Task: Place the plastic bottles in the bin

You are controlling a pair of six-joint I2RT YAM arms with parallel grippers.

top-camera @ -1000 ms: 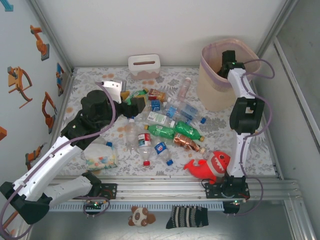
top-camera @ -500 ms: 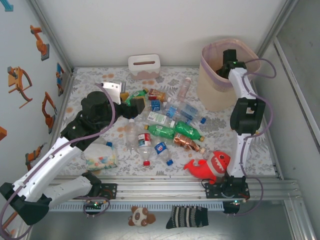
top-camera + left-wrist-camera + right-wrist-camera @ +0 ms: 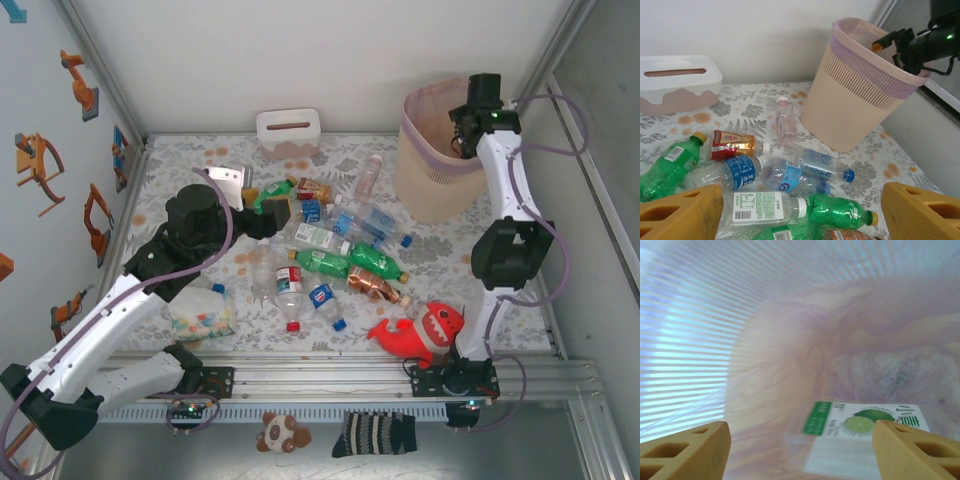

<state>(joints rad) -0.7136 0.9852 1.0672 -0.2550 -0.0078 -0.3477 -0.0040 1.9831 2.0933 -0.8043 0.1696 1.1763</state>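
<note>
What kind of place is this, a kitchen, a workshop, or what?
Most likely a robot test cell in a lab, not a home. A left arm and a right arm are bolted to a metal rail, white walls box it in, and plastic bottles lie scattered beside a bin.

The table (image 3: 440, 300) carries a grey leaf-patterned cover. Just ahead of and below the left gripper (image 3: 800, 215), the plastic bottles (image 3: 790, 175) lie on their sides in a loose heap. A green bottle (image 3: 837, 212) and a clear white-labelled bottle (image 3: 757, 205) are nearest its fingers, blue-labelled bottles (image 3: 740, 172) lie beyond, and a pinkish clear bottle (image 3: 782, 120) is farthest ahead. Ahead and to its right the bin (image 3: 860, 100) stands upright, beneath the right gripper (image 3: 462, 135). Far ahead to its left sits a white box (image 3: 677, 82). Behind it, beside its arm, lies a bag of pastel bits (image 3: 200, 312); a red plush shark (image 3: 420, 330) lies well off to its right
</note>
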